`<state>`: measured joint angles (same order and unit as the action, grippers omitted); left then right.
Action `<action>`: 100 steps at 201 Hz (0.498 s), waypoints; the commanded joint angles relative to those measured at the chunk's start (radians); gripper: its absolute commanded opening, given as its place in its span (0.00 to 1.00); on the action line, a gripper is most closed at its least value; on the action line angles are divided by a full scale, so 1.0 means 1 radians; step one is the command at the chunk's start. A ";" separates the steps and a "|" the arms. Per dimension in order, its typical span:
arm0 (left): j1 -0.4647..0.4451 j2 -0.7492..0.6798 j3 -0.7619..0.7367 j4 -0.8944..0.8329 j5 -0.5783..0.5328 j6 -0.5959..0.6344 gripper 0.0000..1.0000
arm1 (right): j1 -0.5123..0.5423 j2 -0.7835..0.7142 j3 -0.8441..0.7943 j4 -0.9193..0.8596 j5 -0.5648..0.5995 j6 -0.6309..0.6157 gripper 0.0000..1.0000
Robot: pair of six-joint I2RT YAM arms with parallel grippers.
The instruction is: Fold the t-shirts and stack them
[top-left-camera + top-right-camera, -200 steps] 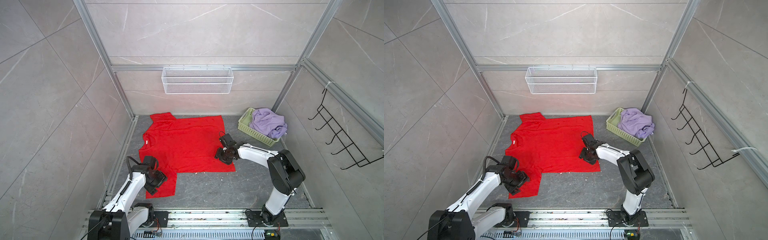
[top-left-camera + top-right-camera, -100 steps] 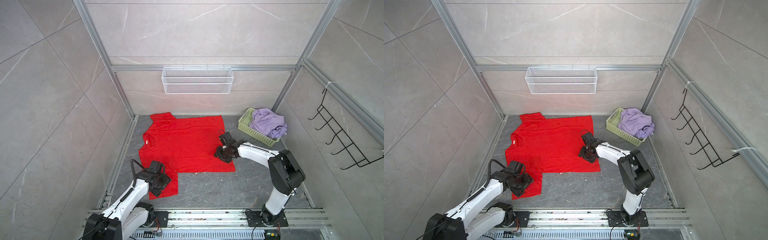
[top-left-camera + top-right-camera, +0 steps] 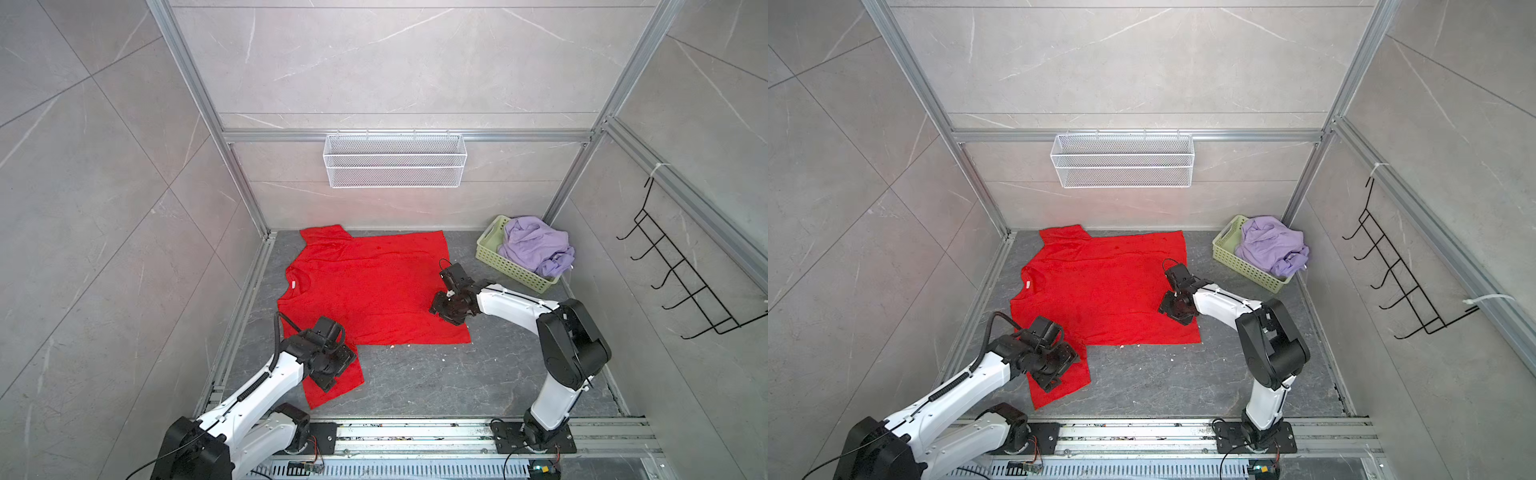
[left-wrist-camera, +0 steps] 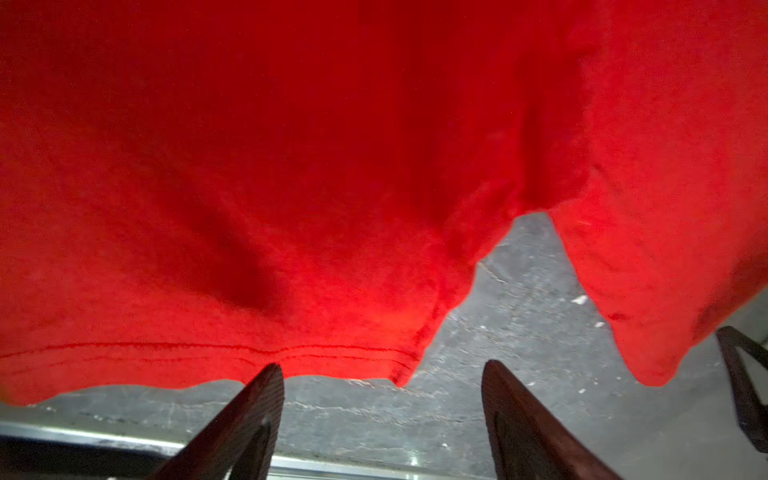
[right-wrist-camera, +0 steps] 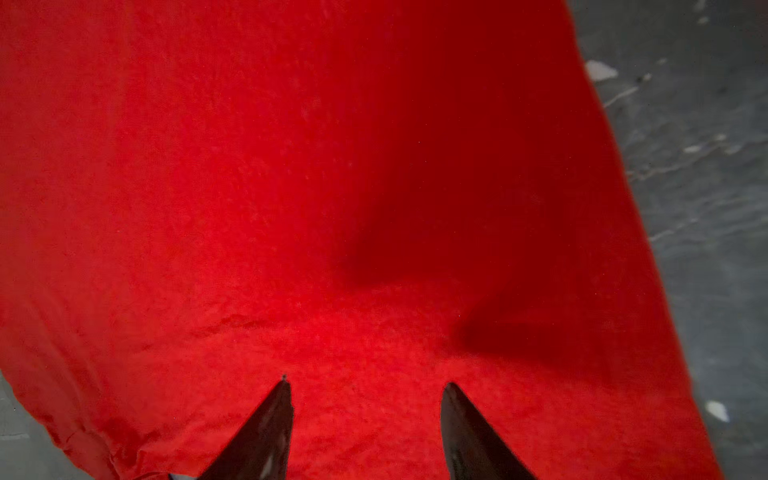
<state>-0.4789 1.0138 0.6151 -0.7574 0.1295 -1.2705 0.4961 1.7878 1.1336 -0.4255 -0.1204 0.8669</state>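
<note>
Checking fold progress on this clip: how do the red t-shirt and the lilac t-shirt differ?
The bright red cloth t-shirt lies spread flat on the grey floor; the pale lilac cloth t-shirt is crumpled. The red one is outside the pale green plastic lattice basket; the lilac one sits in it. Shared: both are soft cloth, and neither is folded yet.

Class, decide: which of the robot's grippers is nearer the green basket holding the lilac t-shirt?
Right. The right gripper is over the red t-shirt's hem end, close to the green basket; the left gripper is far across, over the near sleeve.
</note>
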 commanded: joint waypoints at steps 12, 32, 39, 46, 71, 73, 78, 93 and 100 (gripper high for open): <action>0.030 0.047 0.236 -0.196 -0.135 0.172 0.80 | -0.006 -0.033 -0.023 -0.021 0.005 -0.011 0.59; 0.130 0.109 0.305 -0.209 -0.141 0.305 0.82 | -0.006 -0.051 -0.026 -0.019 0.004 -0.008 0.59; 0.172 0.128 0.310 -0.185 -0.126 0.352 0.82 | -0.006 -0.058 -0.026 -0.018 0.002 -0.008 0.59; 0.221 0.149 0.309 -0.156 -0.100 0.392 0.82 | -0.007 -0.064 -0.029 -0.018 0.003 -0.006 0.59; 0.379 0.229 0.289 -0.045 -0.003 0.488 0.82 | -0.007 -0.082 -0.037 -0.021 0.013 0.006 0.59; 0.389 0.238 0.287 -0.036 0.002 0.496 0.82 | -0.006 -0.084 -0.040 -0.021 0.015 0.008 0.59; 0.409 0.257 0.285 -0.022 0.009 0.507 0.82 | -0.005 -0.087 -0.044 -0.021 0.018 0.013 0.59; 0.453 0.310 0.277 0.018 0.017 0.531 0.82 | -0.005 -0.091 -0.058 -0.013 0.028 0.028 0.59; 0.469 0.332 0.273 0.038 0.022 0.540 0.82 | -0.006 -0.087 -0.065 -0.009 0.029 0.034 0.59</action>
<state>-0.0612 1.2881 0.9005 -0.7944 0.0967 -0.8452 0.4915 1.7203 1.1019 -0.4290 -0.1165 0.8726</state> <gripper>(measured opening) 0.822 0.591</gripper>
